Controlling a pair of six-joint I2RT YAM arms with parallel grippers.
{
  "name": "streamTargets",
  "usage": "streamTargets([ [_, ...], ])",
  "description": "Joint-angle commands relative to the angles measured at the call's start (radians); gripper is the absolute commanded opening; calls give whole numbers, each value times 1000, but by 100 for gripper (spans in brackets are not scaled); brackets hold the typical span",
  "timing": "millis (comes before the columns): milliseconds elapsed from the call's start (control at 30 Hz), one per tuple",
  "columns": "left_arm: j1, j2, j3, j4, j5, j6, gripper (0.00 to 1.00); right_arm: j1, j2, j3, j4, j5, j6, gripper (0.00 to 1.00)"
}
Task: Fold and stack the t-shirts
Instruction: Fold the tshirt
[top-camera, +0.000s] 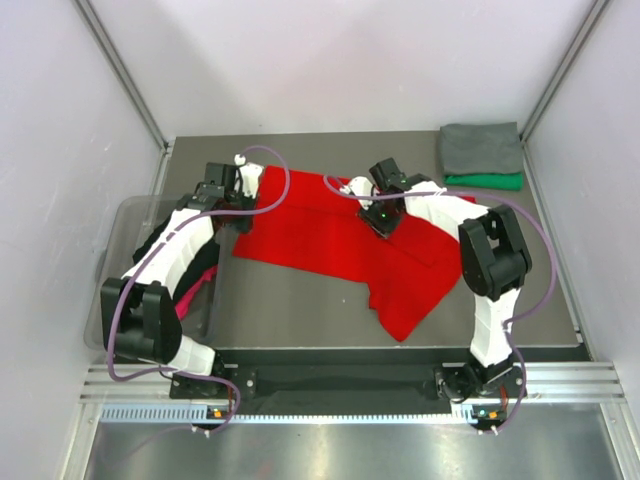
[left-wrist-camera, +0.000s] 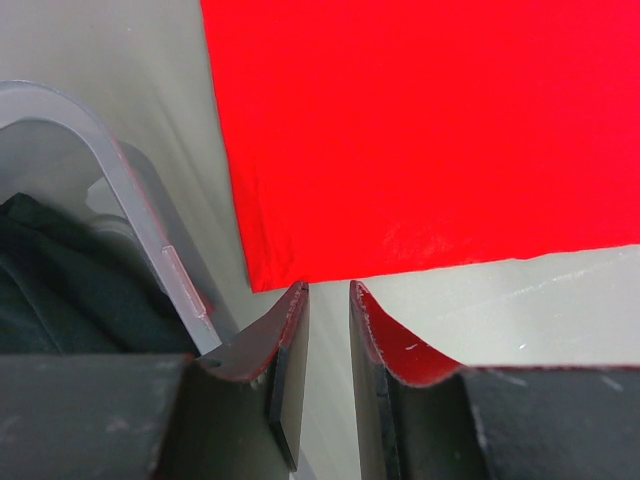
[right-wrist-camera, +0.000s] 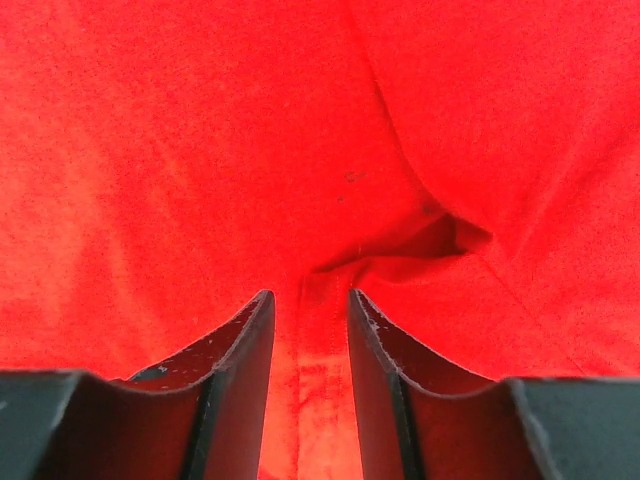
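A bright red t-shirt lies spread across the middle of the table; it also shows in the left wrist view and fills the right wrist view. My left gripper sits at the shirt's near left corner. Its jaws stand a little apart over bare table, with nothing between them. My right gripper is over the middle of the shirt. Its jaws stand apart over a raised seam of the red cloth. A folded grey t-shirt lies on a folded green t-shirt at the back right.
A translucent grey plastic tub stands at the left under my left arm, holding black and magenta cloth. Its rim is just left of my left fingers, with the black cloth inside. Pale walls close in the table.
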Motion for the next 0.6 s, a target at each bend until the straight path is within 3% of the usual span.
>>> streamTargets([
  [0,5,-48,5,42,-1,-7,28,14,-65,59,-20,-14,15,36],
  [100,5,-37,39,36,6,-18,28,14,-197,42,-36,-25,2,36],
  [200,5,-22,73,37,32,-29,28,15,-387,-43,-63,-143,-57,36],
  [333,5,53,146,-9,98,-32,28,55,-683,-310,-77,-253,-212,37],
  [567,7,228,292,-85,132,-18,27,169,-867,-649,-85,-263,-288,35],
])
